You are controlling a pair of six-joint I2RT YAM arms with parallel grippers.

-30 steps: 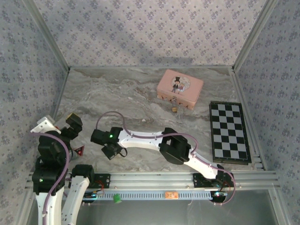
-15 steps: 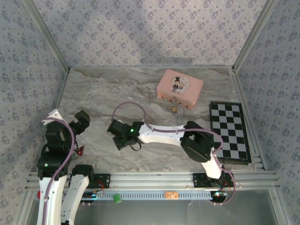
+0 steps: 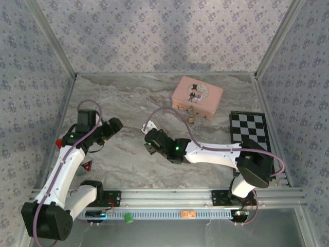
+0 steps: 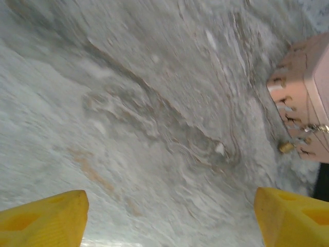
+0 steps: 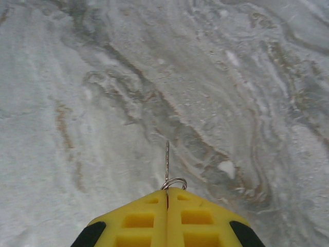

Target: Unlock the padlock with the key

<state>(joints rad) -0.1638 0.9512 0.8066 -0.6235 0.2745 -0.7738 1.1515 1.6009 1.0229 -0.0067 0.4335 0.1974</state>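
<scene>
The padlock [image 3: 191,119], a tiny brass body, lies on the marble just in front of the pink tin [image 3: 197,96]; the left wrist view shows the padlock [image 4: 286,147] at the far right, beside the tin [image 4: 304,98]. My right gripper [image 3: 149,139] hovers mid-table, left of the padlock and apart from it. It is shut [image 5: 167,198] on the key [image 5: 167,160], whose thin silver blade and ring stick out past the fingertips. My left gripper [image 3: 116,124] hangs over the left part of the table, open [image 4: 169,221], with only marble between its yellow fingers [image 4: 46,218].
A black-and-white chessboard [image 3: 249,144] lies flat at the right edge. A small red triangular piece [image 3: 87,165] sits near the left arm's base. Patterned walls enclose the table on three sides. Bare marble [image 3: 128,103] stretches between the grippers and the back wall.
The left arm has unfolded from its base and reached out over the left of the table. The right arm has carried the key rightward and farther back, nearer the tin.
</scene>
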